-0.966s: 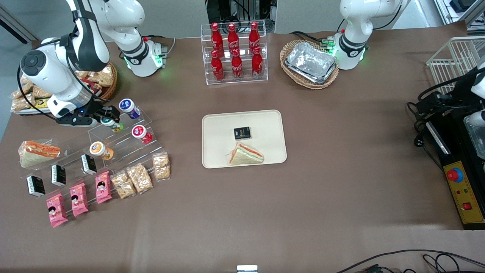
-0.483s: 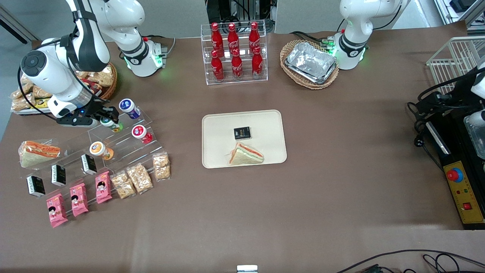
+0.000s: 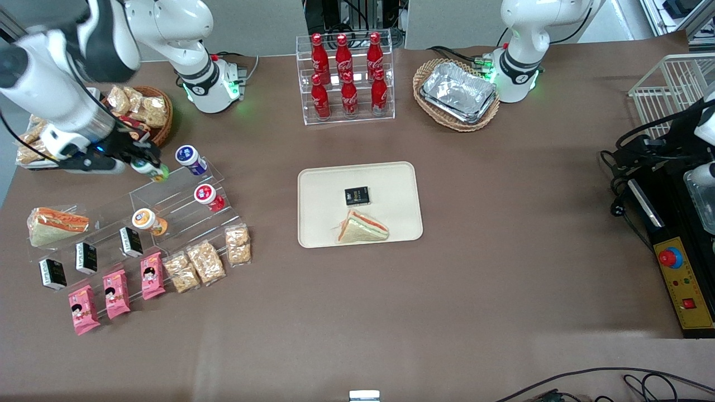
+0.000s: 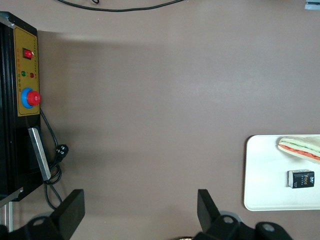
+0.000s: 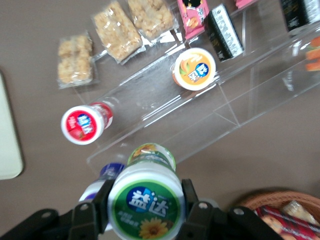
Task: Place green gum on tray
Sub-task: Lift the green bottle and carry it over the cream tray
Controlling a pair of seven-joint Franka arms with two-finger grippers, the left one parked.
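My gripper (image 3: 147, 167) is shut on the green gum (image 3: 151, 170), a white-rimmed canister with a green lid, and holds it in the air above the top step of the clear acrylic stand (image 3: 167, 209). In the right wrist view the green gum (image 5: 146, 202) fills the space between the black fingers (image 5: 96, 207) of the gripper (image 5: 146, 204). The cream tray (image 3: 391, 184) lies at the table's middle, apart from the gripper, and carries a sandwich (image 3: 363, 228) and a small black box (image 3: 356, 195). The tray's edge (image 4: 265, 170) also shows in the left wrist view.
A blue-lidded canister (image 3: 188, 154), a red-lidded one (image 3: 204, 194) and an orange-lidded one (image 3: 144, 219) rest on the stand. Snack packs (image 3: 205, 261), pink packets (image 3: 116, 293) and black boxes (image 3: 85, 257) lie nearer the camera. A cola rack (image 3: 346, 78) and a foil-tray basket (image 3: 457, 92) stand farther back.
The gripper has risen with the green gum, taking it off the stand's step and a little toward the working arm's end of the table. The other canisters have stayed put.
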